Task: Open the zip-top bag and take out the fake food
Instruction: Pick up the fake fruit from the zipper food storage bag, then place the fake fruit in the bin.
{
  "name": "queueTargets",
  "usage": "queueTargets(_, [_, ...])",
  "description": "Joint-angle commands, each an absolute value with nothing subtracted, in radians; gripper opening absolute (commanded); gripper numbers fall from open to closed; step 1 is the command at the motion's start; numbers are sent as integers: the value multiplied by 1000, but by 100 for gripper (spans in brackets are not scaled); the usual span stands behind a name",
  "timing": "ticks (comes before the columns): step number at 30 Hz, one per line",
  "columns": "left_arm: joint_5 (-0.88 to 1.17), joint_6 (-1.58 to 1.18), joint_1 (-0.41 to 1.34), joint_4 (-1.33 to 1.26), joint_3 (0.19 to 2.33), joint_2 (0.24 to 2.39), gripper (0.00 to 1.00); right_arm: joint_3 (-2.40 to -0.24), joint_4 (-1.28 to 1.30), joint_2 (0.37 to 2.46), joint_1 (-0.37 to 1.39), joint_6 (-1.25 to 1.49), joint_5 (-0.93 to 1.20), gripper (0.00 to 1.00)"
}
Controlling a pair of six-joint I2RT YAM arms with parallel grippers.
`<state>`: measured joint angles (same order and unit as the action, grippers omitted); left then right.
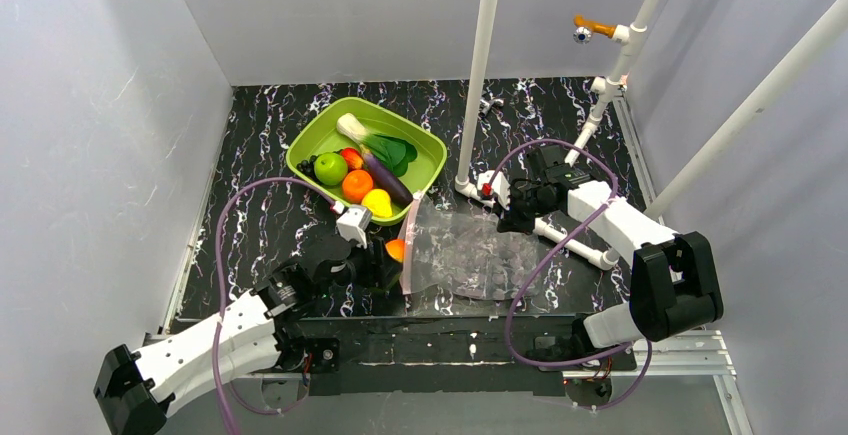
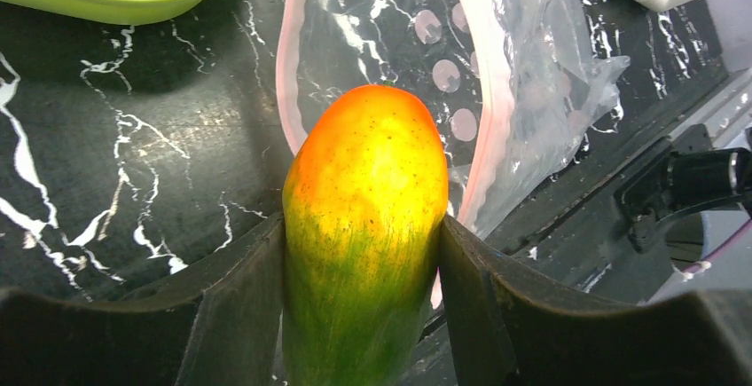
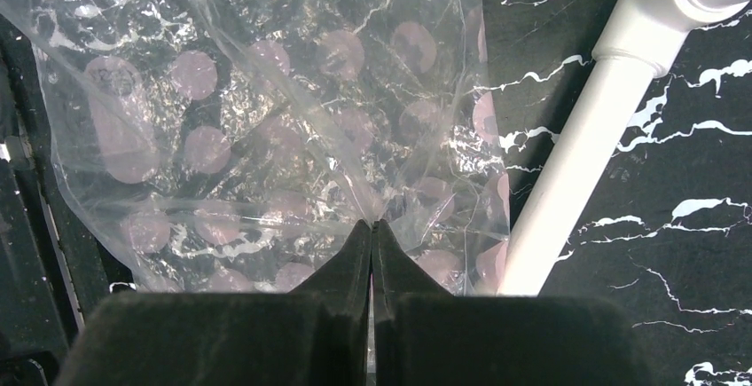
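From above, the zip-top bag (image 1: 470,250) lies flat on the black marbled table (image 1: 260,225) between both arms. More fake food (image 1: 357,185) sits in the green tray (image 1: 428,150) beyond it. The left gripper (image 1: 392,253) is at the bag's pink-strip edge and the right gripper (image 1: 503,220) at its far corner.

The left wrist view shows the fingers (image 2: 239,306) clamped on an orange-and-green fruit (image 2: 365,208), just outside the open bag mouth.

In the right wrist view, the fingertips (image 3: 355,253) are pressed together. A fold of the bag's film seems caught between them, beside a white pipe (image 3: 576,164).
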<state>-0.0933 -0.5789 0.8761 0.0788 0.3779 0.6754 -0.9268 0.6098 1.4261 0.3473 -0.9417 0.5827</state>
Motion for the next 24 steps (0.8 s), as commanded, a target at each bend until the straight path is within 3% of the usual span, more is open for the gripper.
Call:
queueTargets(1, [-143, -523, 861, 172, 444, 657, 0, -929, 608, 1413, 341, -949, 603, 1])
queueTargets(12, [-191, -487, 809, 247, 492, 646, 0, -930, 584, 1419, 321, -921, 569, 1])
queueTargets(24, [-113, -458, 608, 223, 543, 692, 0, -936, 563, 1431, 279, -886, 527, 5])
